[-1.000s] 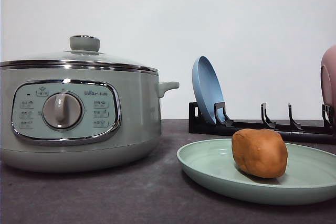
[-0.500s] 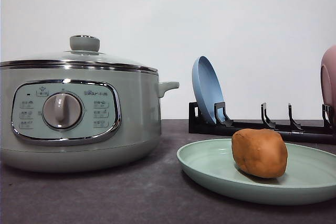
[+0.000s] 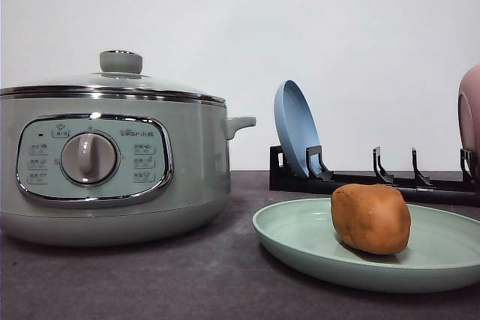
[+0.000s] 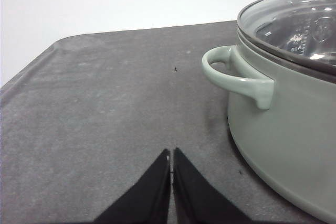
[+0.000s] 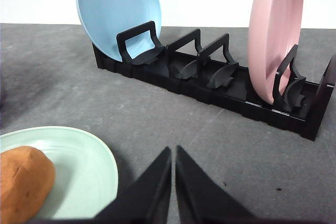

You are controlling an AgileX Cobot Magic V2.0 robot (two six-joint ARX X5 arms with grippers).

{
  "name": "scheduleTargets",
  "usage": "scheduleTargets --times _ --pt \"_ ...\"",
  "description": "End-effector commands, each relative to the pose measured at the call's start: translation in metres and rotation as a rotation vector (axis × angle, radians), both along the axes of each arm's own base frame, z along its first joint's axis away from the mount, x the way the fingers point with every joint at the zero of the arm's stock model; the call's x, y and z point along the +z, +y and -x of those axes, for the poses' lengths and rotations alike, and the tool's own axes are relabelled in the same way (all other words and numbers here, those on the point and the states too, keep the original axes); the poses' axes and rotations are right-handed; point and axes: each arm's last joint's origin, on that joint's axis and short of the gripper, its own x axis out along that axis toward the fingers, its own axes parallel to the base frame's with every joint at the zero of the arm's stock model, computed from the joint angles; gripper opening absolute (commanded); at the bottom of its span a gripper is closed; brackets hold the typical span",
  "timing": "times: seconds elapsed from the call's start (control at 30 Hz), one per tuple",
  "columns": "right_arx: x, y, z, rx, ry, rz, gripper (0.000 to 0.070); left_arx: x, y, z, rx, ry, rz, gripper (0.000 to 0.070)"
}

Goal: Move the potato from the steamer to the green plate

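Potato on the green plate, lid back on the steamer, both grippers empty.

Nearest in the front view, the potato (image 3: pixel 371 218) sits on the green plate (image 3: pixel 300 234), right of centre and clear of the rim, where it should not roll off; this looks like the task's end state. The plate lies flat on the dark worktop (image 3: pixel 187 282) just beside the steamer (image 3: pixel 112 162), a short carry between the two. The steamer's glass lid (image 3: pixel 112 80) is seated, so nothing is left open. The left gripper (image 4: pixel 171 156) has its tips pressed together on nothing, low over the worktop near the steamer's side handle (image 4: pixel 236 74). The right gripper (image 5: pixel 174 153) is likewise closed and empty, just beside the plate's edge. Farthest back, a black rack (image 3: pixel 352 179) holds a blue plate (image 3: pixel 296 129) and a pink dish (image 5: pixel 275 30) upright on edge, out of the way.
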Motion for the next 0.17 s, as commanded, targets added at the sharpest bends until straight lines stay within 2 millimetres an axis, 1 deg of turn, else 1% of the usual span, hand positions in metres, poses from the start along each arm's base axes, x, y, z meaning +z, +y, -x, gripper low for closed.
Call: scheduleTargets --times 0.0,0.13 --pt "-0.0013 -0.0001 -0.0001 -0.001 0.003 -0.002 0.0000 -0.0075 0.0004 -0.0008 0.008 0.026 0.007 0.0000" --pt "-0.0013 -0.0001 -0.0001 -0.001 0.003 -0.002 0.0000 -0.0075 0.0004 -0.0008 0.008 0.026 0.007 0.0000"
